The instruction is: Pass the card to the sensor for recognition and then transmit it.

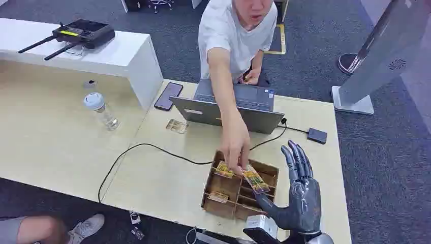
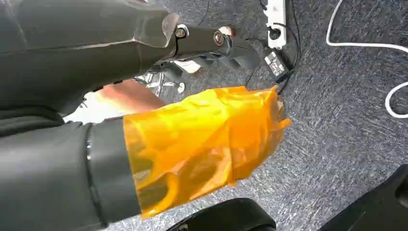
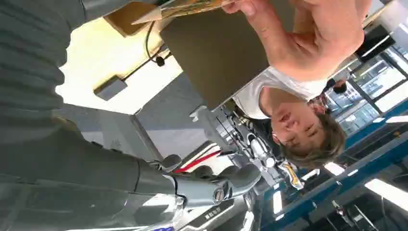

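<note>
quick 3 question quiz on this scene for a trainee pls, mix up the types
1. True or false: the laptop lies shut flat on the table.
2. Who holds the card over the box? A) a person's hand B) the robot's left hand C) nobody, it lies flat in a compartment
3. Fill in: the robot's right hand stands beside the box with its fingers ___ (straight or curled).

Key: 1 false, its screen is up. 2 A. 3 straight.
</note>
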Available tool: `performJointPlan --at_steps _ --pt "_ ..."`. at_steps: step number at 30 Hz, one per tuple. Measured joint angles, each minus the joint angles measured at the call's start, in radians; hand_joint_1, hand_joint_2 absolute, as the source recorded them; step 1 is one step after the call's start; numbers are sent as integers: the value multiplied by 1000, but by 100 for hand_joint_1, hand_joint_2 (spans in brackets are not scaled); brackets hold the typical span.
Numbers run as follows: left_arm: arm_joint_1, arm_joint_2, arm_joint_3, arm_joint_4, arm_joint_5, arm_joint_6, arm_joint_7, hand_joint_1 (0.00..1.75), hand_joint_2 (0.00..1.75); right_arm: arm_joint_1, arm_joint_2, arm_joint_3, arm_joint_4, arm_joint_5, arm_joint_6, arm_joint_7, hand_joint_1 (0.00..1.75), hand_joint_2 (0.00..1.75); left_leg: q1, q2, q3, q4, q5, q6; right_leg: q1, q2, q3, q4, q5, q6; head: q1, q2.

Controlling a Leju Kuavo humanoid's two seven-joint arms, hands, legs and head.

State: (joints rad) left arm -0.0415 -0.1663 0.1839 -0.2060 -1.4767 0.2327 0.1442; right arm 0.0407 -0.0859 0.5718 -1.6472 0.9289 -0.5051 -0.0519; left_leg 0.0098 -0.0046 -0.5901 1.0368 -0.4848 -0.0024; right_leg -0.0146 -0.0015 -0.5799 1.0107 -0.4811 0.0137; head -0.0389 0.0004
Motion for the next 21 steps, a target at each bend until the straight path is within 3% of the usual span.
performJointPlan --at_steps 1,3,5,21 --pt "0 0 0 0 0 0 0 0 0 0 2 0 0 0 2 0 140 175 0 0 0 0 0 0 0 0 0 0 0 0 0 0" --pt "0 0 0 0 0 0 1 0 0 -1 3 0 0 -3 10 0 166 175 0 0 0 0 0 0 0 0 0 0 0 0 0 0" --pt "0 0 0 0 2 1 1 0 0 -2 4 0 1 -5 15 0 175 175 0 0 0 0 0 0 0 0 0 0 0 0 0 0" --pt "1 0 0 0 8 7 2 0 0 -11 12 0 8 -12 44 -6 173 175 0 0 0 0 0 0 0 0 0 0 0 0 0 0"
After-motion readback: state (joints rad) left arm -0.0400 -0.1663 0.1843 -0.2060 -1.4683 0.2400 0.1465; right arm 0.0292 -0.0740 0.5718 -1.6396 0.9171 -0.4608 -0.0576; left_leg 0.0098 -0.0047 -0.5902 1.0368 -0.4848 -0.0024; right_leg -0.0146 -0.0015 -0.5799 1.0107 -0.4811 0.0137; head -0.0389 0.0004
